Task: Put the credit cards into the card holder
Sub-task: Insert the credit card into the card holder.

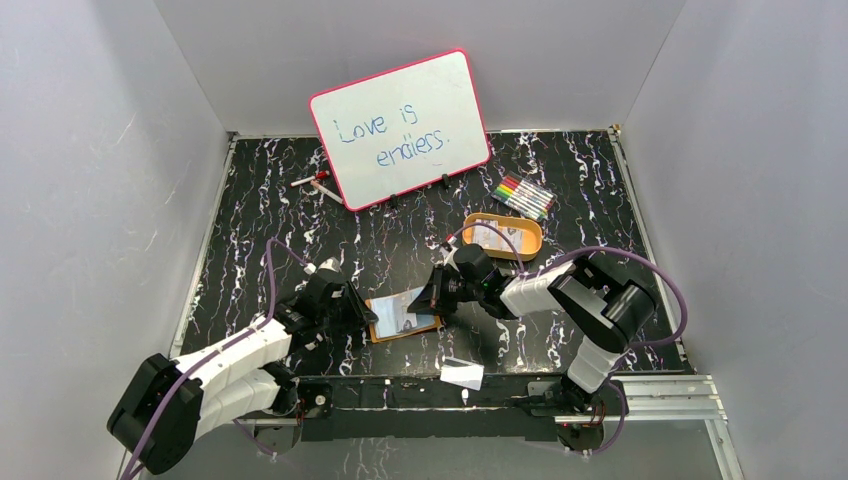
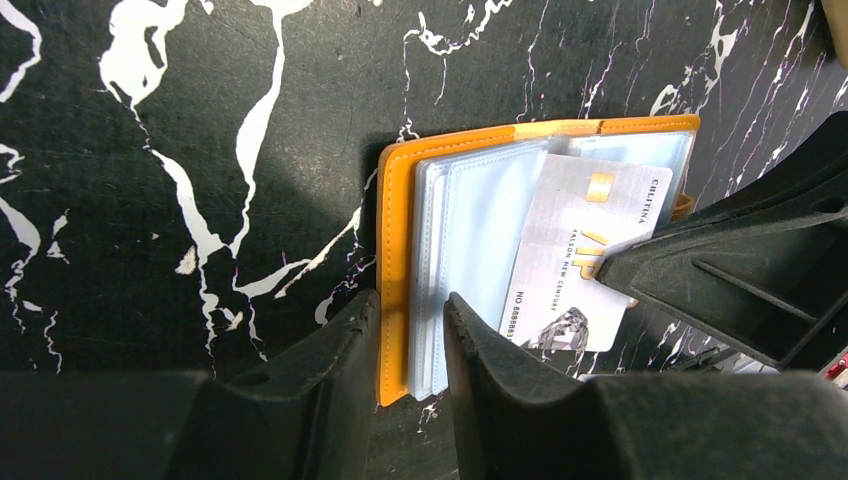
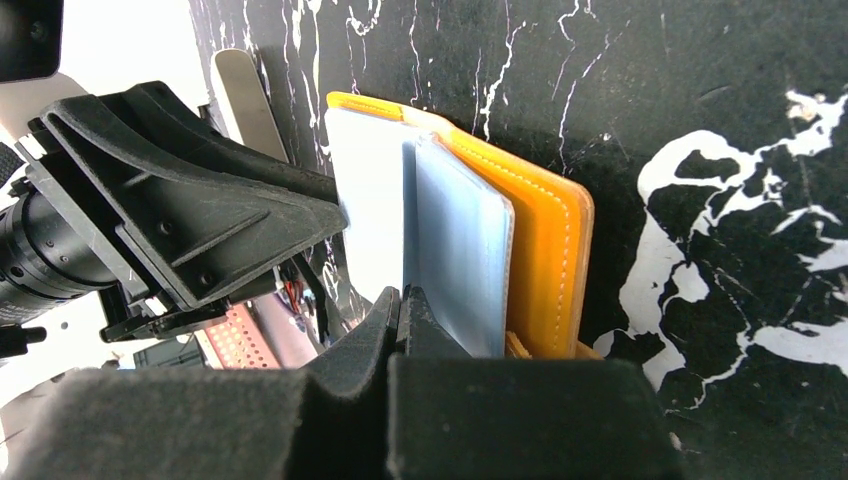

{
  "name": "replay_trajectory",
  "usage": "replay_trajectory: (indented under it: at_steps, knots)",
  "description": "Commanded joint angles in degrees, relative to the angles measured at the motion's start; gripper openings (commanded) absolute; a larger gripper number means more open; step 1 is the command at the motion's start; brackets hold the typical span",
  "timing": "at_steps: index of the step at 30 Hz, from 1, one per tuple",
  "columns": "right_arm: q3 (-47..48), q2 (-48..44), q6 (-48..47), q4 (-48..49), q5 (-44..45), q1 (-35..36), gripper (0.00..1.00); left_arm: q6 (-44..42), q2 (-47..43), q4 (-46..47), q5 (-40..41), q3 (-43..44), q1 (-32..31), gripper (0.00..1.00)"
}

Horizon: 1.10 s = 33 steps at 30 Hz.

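Mid-insertion: my left gripper is part open around the card holder, right gripper clamps a credit card; next, push into sleeve

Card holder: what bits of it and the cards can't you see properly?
Left wrist view: the right gripper covers part of the credit card.
Right wrist view: the same gripper hides the card holder at its bottom edge.
Top view: the loose card has print too small to read.
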<state>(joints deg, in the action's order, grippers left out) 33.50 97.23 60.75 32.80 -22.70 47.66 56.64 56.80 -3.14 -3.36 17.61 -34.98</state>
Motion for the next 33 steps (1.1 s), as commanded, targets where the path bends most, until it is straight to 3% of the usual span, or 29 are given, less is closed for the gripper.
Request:
replay_trajectory:
  at_steps: [1, 9, 33]
  knots:
    - [-0.3, -2.8, -1.5, -1.4, 0.8, 0.3, 0.00, 0.3, 0.2, -0.8, 0.7, -0.3, 0.2, 0.28]
    - [-0.7, -4.4, -3.0, -6.1, 2.7, 0.1, 0.00, 0.3, 0.5, -0.7, 0.9, -0.4, 0.2, 0.27]
    - [1.7, 1.3, -4.4, 0.8, -2.6, 0.1, 0.00, -0.8, 3.1, 0.3, 0.1, 0.7, 0.2, 0.26]
